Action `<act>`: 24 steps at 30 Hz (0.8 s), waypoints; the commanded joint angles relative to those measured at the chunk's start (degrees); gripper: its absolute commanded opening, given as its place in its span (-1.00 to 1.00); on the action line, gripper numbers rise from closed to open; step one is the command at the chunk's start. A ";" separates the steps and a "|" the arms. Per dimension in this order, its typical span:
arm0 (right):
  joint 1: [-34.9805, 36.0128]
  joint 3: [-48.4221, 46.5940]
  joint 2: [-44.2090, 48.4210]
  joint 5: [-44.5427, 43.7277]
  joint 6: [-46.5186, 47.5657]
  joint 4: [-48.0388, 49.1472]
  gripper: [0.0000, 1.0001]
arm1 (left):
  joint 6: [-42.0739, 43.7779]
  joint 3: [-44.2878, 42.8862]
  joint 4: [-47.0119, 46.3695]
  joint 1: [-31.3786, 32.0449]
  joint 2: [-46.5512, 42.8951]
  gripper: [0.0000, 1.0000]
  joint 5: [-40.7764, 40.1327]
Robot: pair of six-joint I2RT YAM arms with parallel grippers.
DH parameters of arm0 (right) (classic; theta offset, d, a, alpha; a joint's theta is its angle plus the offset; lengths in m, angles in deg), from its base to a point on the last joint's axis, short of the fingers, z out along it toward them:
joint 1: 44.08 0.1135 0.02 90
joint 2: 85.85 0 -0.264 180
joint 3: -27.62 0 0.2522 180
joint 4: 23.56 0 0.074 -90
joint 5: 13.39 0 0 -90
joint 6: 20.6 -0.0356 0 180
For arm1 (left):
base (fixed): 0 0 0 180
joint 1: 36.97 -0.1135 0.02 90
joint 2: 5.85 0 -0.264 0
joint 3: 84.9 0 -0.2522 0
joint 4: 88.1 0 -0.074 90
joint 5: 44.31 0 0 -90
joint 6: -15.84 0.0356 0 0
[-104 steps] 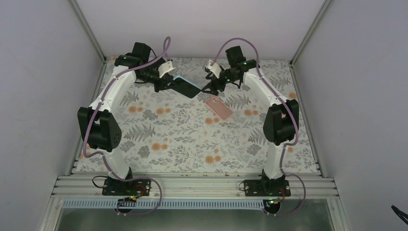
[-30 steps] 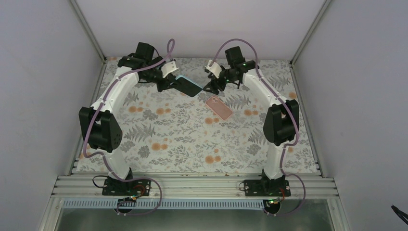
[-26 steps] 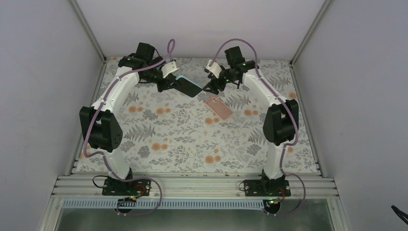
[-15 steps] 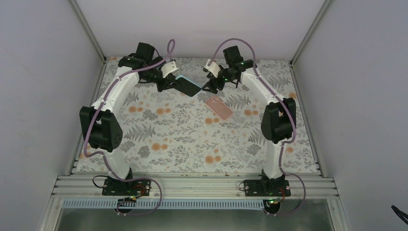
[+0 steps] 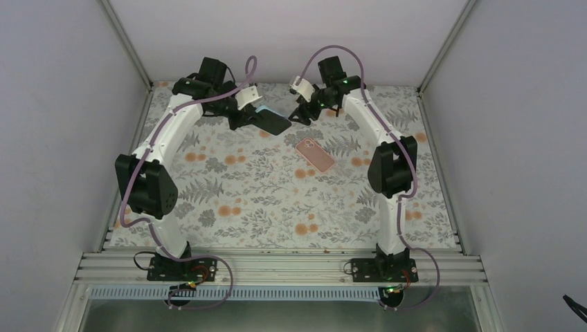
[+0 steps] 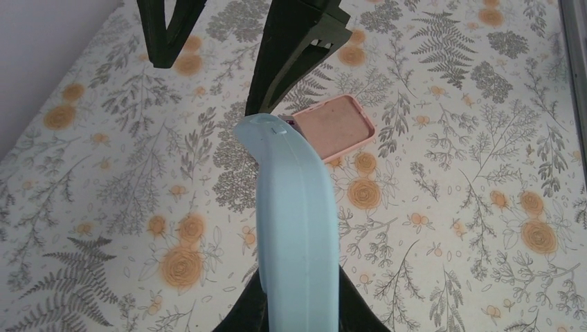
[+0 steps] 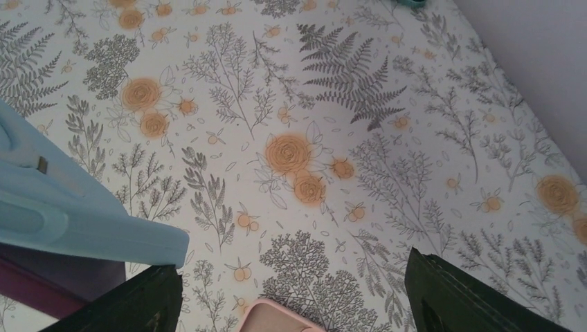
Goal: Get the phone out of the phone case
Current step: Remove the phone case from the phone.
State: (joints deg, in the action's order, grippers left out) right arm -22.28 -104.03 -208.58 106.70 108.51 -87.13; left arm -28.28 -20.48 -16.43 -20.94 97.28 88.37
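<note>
The phone (image 5: 273, 124), dark face up, sits in a light-blue phone case (image 6: 297, 221) that is held off the mat. My left gripper (image 6: 297, 308) is shut on the case's near end, which I see edge-on. My right gripper (image 5: 299, 114) stands open just right of the case's free end. In the right wrist view the blue case (image 7: 69, 207) juts in from the left, its corner right above the left finger (image 7: 138, 304); whether they touch I cannot tell. Nothing lies between the right gripper's (image 7: 294, 297) fingers.
A pink case-like slab (image 5: 315, 154) lies flat on the floral mat (image 5: 263, 200), below and in front of both grippers; it also shows as the pink slab (image 6: 332, 124) in the left wrist view. Grey walls close the back and sides.
The right arm swung toward the back, carrying its open gripper a little farther from me beside the case's end. The left gripper with the cased phone shifted slightly back.
</note>
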 commanded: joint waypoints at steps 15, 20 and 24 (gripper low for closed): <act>6.74 1.99 3.23 14.52 8.39 -4.97 0.73 | -1.57 -3.06 -1.69 3.50 -1.23 -0.95 13.93; 7.48 -6.83 -0.41 22.86 10.66 -12.81 0.75 | -2.00 -3.11 -2.33 3.56 -2.47 -0.95 13.65; 9.74 -14.50 -3.63 28.72 14.68 -23.35 0.74 | -2.94 -1.61 -4.78 3.30 -3.10 -0.95 11.75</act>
State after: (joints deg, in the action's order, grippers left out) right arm -19.74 -111.07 -210.53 115.29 122.06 -102.30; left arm -30.11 -20.98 -10.86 -20.35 96.23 90.97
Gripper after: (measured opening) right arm 0.870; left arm 0.115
